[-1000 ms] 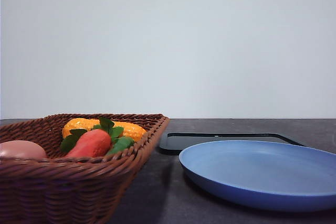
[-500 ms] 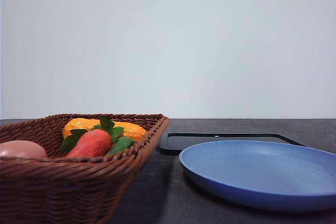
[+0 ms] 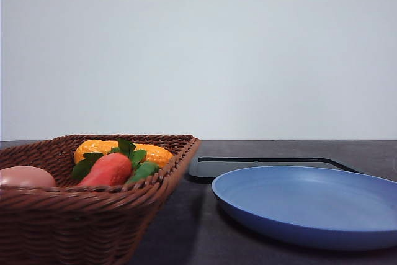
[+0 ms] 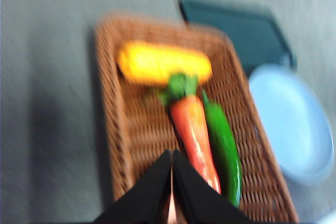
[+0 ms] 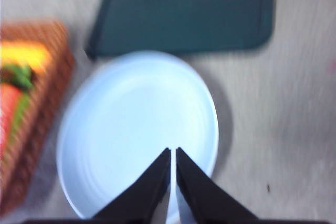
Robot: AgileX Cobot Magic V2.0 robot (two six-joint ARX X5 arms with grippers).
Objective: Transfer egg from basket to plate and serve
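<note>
Your left claw [image 4: 172,182] hangs over the near end of the wicker basket [image 3: 93,215], its two black fingers pressed together with barely a slit between them and nothing held. In the left wrist view a sliver of pinkish colour shows just under the fingertips, too blurred to name.

From the front you can see the egg [image 3: 26,177] lying inside the basket at its left side, close to the near rim. Beside it lies an orange-red carrot [image 3: 107,170] with green leaves. A yellow corn cob [image 3: 118,151] lies across the basket's far end. In the left wrist view a green pepper [image 4: 223,148] lies alongside the carrot, touching it.

Your right claw [image 5: 172,182] hovers above the blue plate [image 3: 310,206], fingers likewise nearly together and holding nothing. The plate sits on the dark bench [image 3: 186,234] just to the right of the basket, with nothing on it. Just behind the plate lies a flat black tray [image 3: 214,167]. Both wrist views are motion-blurred.
</note>
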